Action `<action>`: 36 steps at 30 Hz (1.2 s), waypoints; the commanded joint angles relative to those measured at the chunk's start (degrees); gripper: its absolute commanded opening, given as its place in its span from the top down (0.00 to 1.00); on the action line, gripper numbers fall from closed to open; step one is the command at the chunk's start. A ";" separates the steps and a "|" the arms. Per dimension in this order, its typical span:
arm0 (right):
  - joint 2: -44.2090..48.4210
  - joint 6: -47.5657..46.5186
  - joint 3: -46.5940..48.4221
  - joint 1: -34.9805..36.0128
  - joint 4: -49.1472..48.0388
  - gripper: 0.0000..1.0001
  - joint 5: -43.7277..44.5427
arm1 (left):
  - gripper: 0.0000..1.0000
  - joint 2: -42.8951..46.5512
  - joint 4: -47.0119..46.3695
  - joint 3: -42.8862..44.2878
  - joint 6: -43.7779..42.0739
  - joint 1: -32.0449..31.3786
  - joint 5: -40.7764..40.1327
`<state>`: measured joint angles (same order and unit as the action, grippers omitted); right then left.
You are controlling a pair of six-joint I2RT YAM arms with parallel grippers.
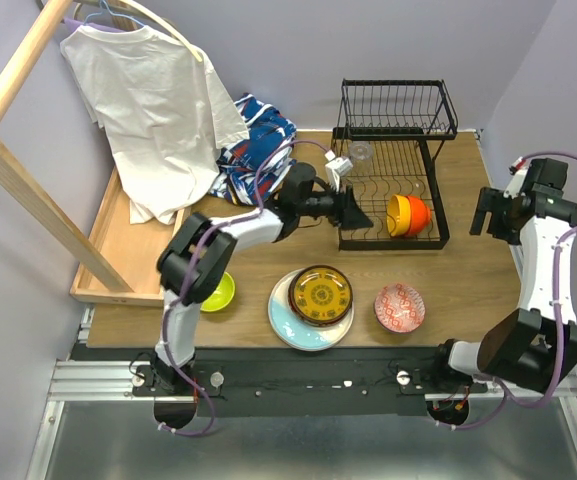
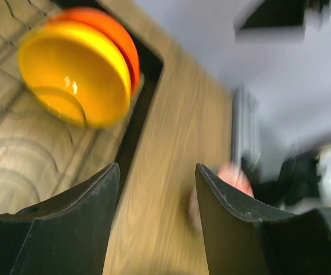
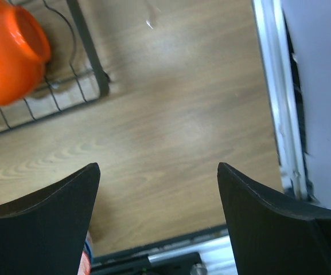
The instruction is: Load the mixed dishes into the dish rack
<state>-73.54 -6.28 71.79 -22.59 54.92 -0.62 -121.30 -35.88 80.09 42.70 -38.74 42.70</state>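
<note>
Along the bottom edge of the top view, the two arm bases are seen bolted at the near side of the table [image 1: 468, 290]. Just above them, at lower centre, a yellow-brown plate [image 1: 321, 293] is stacked on a pale blue plate [image 1: 286, 325]. To the right of the stack, and apart from it, a red-patterned bowl [image 1: 399, 307] is set upright on the wood. To the left of the stack, a green bowl [image 1: 220, 292] is partly hidden behind a link of the left arm.

Toward the middle of the frame, the left gripper [image 1: 353, 212] is held at the left front of the dish rack [image 1: 398, 105]. Its fingers are spread and nothing is held between them; in the blurred left wrist view only table wood is seen through the gap. At the right of the frame, the right gripper [image 1: 488, 213] is held over bare table, apart from the rack, with its fingers wide apart and nothing gripped.

In the right front part of the rack's lower tray, a yellow bowl [image 1: 399, 214] and an orange bowl [image 1: 418, 215] are stood on edge, touching, with the yellow one on the left. Farther back, at the far left of the lower tray, a clear glass cup [image 1: 360, 152] can be made out.

At the left of the frame a shallow wooden tray [image 1: 118, 250] is placed. At the upper left, a white T-shirt [image 1: 148, 100] is hung from a wooden frame [image 1: 8, 90], and a blue patterned cloth [image 1: 260, 140] is heaped beside it.
</note>
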 commanded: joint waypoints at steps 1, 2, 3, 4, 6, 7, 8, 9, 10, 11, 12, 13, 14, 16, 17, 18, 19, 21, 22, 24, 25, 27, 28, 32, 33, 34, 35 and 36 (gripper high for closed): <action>-3.44 1.36 0.19 -0.35 -7.89 0.09 -8.06 | 0.36 14.31 38.99 -4.95 -40.44 0.16 5.22; -3.98 1.19 0.37 -0.35 -8.50 0.09 -8.60 | 0.36 19.03 45.05 -5.47 -47.37 0.42 3.90; -4.42 1.19 0.54 -0.35 -10.08 0.09 -8.95 | 0.36 21.60 50.33 -7.30 -56.14 0.68 2.49; -5.12 1.19 0.54 -0.35 -10.70 0.09 -9.48 | 0.36 24.24 58.47 -8.45 -59.36 1.03 -2.05; -6.61 0.58 0.54 -0.35 -12.63 0.09 -10.53 | 0.36 31.18 66.07 -10.56 -65.16 2.61 -5.94; -6.88 0.22 0.46 -0.26 -13.25 0.09 -11.76 | 0.36 33.03 74.12 -10.83 -67.02 2.97 -7.87; -7.84 0.05 0.63 -0.26 -13.78 0.09 -12.47 | 0.36 36.53 78.11 -11.10 -68.52 3.40 -12.24; -8.28 0.13 0.81 -0.26 -14.57 0.09 -13.17 | 0.36 38.13 81.89 -12.06 -70.02 3.58 -14.64; -8.64 0.48 1.16 -0.26 -14.92 0.09 -14.22 | 0.36 39.72 87.85 -12.94 -72.29 3.67 -16.49; -9.08 0.83 1.33 -0.26 -15.10 0.09 -14.75 | 0.36 43.30 90.17 -14.08 -73.36 4.02 -20.60; -9.69 1.18 1.94 -0.26 -15.45 0.09 -15.37 | 0.36 45.08 92.11 -16.87 -74.15 4.20 -22.81; -9.96 1.80 2.21 -0.26 -15.37 0.09 -16.59 | 0.36 46.83 94.56 -18.55 -74.68 4.29 -24.84; -10.22 2.15 2.48 -0.26 -15.36 0.09 -17.13 | 0.35 49.72 95.81 -20.31 -75.99 4.46 -26.94; -10.66 3.46 3.35 -0.26 -15.19 0.09 -18.09 | 0.35 51.85 98.53 -25.15 -77.06 4.99 -31.70; -10.75 3.82 3.62 -0.26 -15.10 0.09 -18.71 | 0.35 53.51 98.72 -26.64 -77.24 5.25 -32.84; -10.84 4.08 3.80 -0.26 -15.28 0.09 -19.06 | 0.35 54.14 98.63 -29.18 -77.24 5.52 -34.85; -10.84 4.70 3.80 -0.26 -15.36 0.09 -19.24 | 0.35 54.41 98.02 -30.16 -76.98 5.78 -35.66; -10.92 5.05 3.71 -0.18 -15.36 0.09 -19.85 | 0.35 54.50 96.88 -32.01 -75.41 5.96 -36.80; -10.93 5.14 3.62 -0.17 -15.36 0.09 -19.86 | 0.35 54.24 95.57 -32.37 -74.78 5.96 -37.33; -10.93 5.23 3.27 -0.17 -15.19 0.09 -20.21 | 0.35 52.92 94.42 -32.72 -73.03 6.13 -37.16; -10.93 5.23 3.18 -0.17 -15.10 0.09 -20.21 | 0.35 52.31 93.46 -32.81 -72.58 6.13 -36.99; -10.84 5.40 3.01 -0.17 -14.93 0.09 -20.30 | 0.35 50.90 92.40 -33.25 -72.23 6.22 -36.98; -10.84 5.58 3.01 -0.17 -14.93 0.09 -20.47 | 0.37 50.72 91.35 -33.42 -72.58 6.40 -37.16; -10.57 5.93 3.09 -0.17 -15.01 0.09 -20.56 | 0.48 49.32 91.95 -33.34 -74.07 6.40 -37.34; -10.40 6.02 3.01 -0.17 -15.10 0.09 -20.47 | 0.51 49.05 92.13 -33.25 -74.16 6.48 -37.34; -10.14 6.11 2.74 -0.17 -15.19 0.09 -20.47 | 0.53 48.79 92.56 -32.99 -74.25 6.57 -37.08; -9.96 6.02 2.57 -0.26 -15.28 0.09 -20.38 | 0.61 48.26 93.18 -32.64 -74.95 6.49 -36.46; -9.61 6.02 2.31 -0.18 -15.36 0.09 -20.38 | 0.64 47.91 93.88 -31.85 -74.95 6.57 -35.59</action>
<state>-84.09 -1.06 73.89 -22.61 40.51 -19.86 -71.92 56.62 46.87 -30.70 -32.58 6.63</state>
